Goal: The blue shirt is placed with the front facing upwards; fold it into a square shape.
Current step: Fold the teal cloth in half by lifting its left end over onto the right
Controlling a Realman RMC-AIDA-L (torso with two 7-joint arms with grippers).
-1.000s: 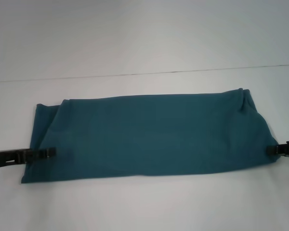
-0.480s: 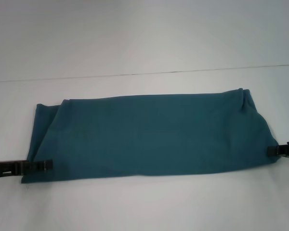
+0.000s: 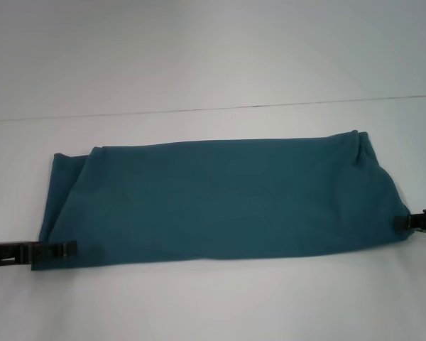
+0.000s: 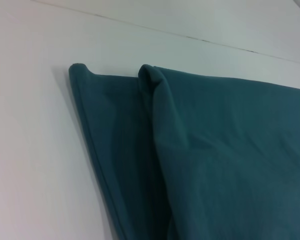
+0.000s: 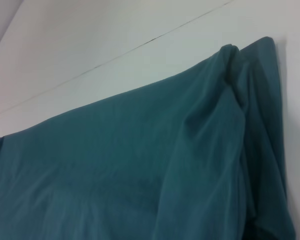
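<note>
The blue shirt (image 3: 220,199) lies on the white table as a long teal band folded lengthwise, with no lettering showing. My left gripper (image 3: 71,249) reaches in from the left, and its tip rests at the shirt's near-left corner. At the band's right end my right gripper (image 3: 401,222) touches the fabric's edge, low on that side. The left wrist view shows the shirt (image 4: 230,160) with its layered left end and a rolled fold. The right wrist view shows the shirt (image 5: 140,170) with its bunched far-right corner.
The white table (image 3: 213,305) spreads out on all sides of the shirt. A thin dark seam (image 3: 213,109) runs across it behind the shirt.
My left gripper has slid along the shirt's left end toward the near corner. The shirt and my right gripper have stayed where they were.
</note>
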